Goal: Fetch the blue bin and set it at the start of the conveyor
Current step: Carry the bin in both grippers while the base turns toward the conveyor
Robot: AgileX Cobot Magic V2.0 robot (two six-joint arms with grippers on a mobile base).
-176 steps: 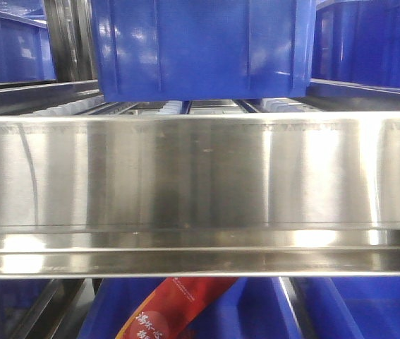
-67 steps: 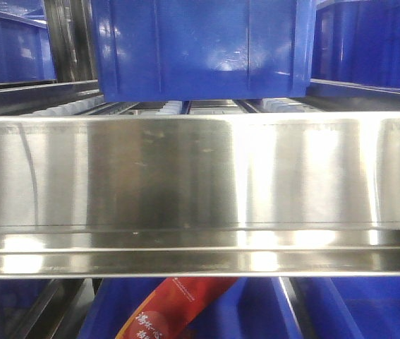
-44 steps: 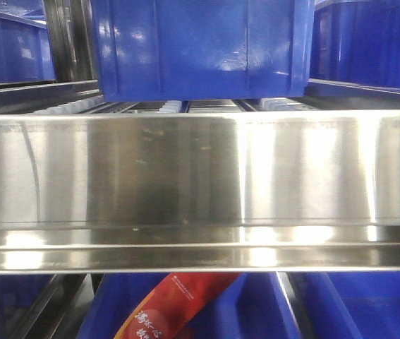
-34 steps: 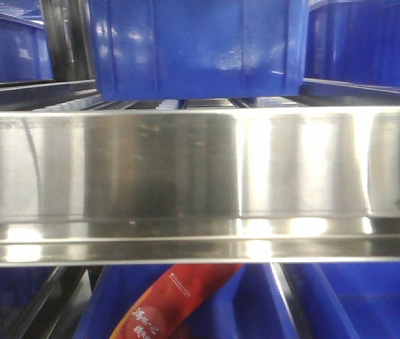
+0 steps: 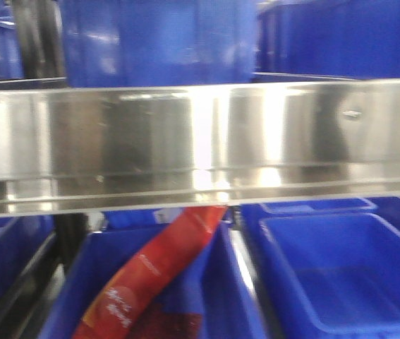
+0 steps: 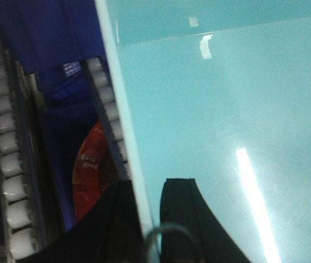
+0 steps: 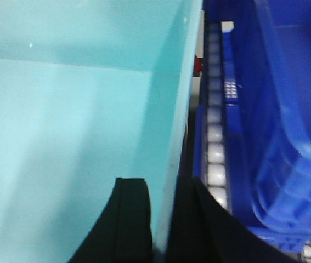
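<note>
here the left gripper [image 6: 150, 189] pinches the pale aqua bin [image 6: 210, 109] at its left rim. the right gripper [image 7: 165, 189] pinches its right wall.

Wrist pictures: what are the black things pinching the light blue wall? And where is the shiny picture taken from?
This robot has two arms, with a camera beside each end effector, its pinching hand. In the left wrist picture, the left end effector has one black finger on each side of the blue bin's wall. The right end effector does the same on the opposite wall, so both seem to hold the bin. The shiny picture looks forward from the robot's body: a steel shelf rail, darker blue bins below it, and a red packet in one of them.
</note>
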